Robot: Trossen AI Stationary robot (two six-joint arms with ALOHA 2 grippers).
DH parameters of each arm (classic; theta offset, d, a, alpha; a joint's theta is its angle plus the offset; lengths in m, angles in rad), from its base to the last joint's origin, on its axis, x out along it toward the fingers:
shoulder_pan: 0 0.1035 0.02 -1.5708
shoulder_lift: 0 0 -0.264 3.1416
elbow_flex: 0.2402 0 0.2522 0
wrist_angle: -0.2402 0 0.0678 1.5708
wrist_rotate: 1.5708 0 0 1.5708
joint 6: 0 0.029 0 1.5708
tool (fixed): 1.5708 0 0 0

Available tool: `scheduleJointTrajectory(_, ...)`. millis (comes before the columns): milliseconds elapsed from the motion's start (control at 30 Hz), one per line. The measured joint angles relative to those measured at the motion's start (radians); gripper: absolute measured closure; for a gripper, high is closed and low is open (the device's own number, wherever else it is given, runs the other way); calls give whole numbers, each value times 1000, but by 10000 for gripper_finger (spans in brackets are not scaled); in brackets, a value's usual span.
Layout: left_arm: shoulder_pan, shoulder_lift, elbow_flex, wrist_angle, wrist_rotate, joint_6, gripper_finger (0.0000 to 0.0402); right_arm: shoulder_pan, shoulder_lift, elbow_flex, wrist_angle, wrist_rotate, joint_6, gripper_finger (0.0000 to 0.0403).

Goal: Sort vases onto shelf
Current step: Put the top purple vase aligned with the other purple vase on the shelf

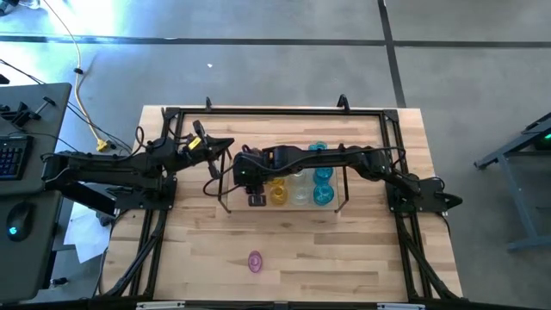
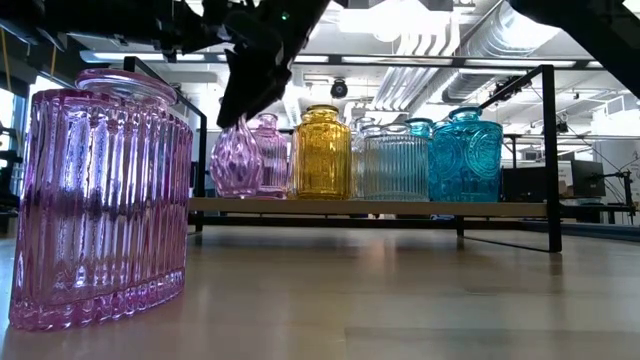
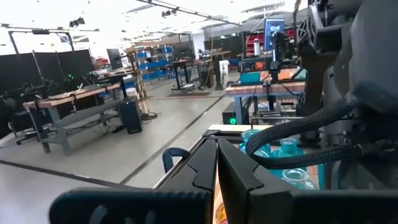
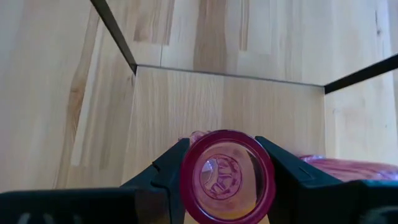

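**Pink vase held over the shelf's left end**

We have the right gripper [image 4: 227,180] closed on a pink vase [image 4: 227,177]; in the wrist view its two fingers clamp the neck on both sides and we look straight down the mouth. Below it lies the shelf [image 4: 224,106], bare board w/ a wire frame at the corner. From above, the right arm reaches across the shelf [image 1: 225,205] to its left end, gripper [image 1: 251,176] over that end.

In the low view the held vase [image 2: 236,158] hangs at the shelf's left end, base near the board; we can't tell if it touches. Just beside it on the shelf stand a second pink vase [image 2: 267,150], then an amber one [image 2: 321,152], a clear one [image 2: 394,160] and a blue one [image 2: 464,152]. One more pink vase [image 1: 255,261] sits on the table, well in front of the shelf, not yet sorted.

Left gripper [image 1: 209,145] waits just off the shelf's left end, fingers [image 3: 205,171] shut on nothing.

Risks, as we judge them:
- Held vase is just beside its pink neighbour; any sideways drift could knock that one and set the row rocking, glass on glass.
- If the fingers let go before the base is flat on the board, the vase may tip; narrow neck grip gives little control of tilt.
- Spot is close to the shelf edge & wire frame, so a tipped vase could roll off onto the table.
- Lifting away, the fingers could catch the rim and drag it over.
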Motion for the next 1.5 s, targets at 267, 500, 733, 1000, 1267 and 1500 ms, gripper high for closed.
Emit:
scheduleJointTrajectory(267, 0, 0, 0, 0, -1, 0, 394, 0, 0, 0, -32, 38, 19, 269)
scheduleJointTrajectory(500, 1, 0, 0, 0, -1, 0, 394, 1, 0, 0, -42, 38, 0, 250)
scheduleJointTrajectory(733, 0, 0, 0, -1, -1, 0, 394, 0, 0, 0, -42, 39, 0, 187)
scheduleJointTrajectory(1000, 1, 1, 0, -7, -1, 0, 394, 1, -2, 28, -51, 64, -12, 175)
scheduleJointTrajectory(1267, 1, 1, 0, -7, 0, 0, 394, 23, -18, 113, -102, 71, -43, 174)
scheduleJointTrajectory(1500, 1, 1, -1, -12, 0, 0, 394, 71, -89, 110, -165, 100, -88, 182)
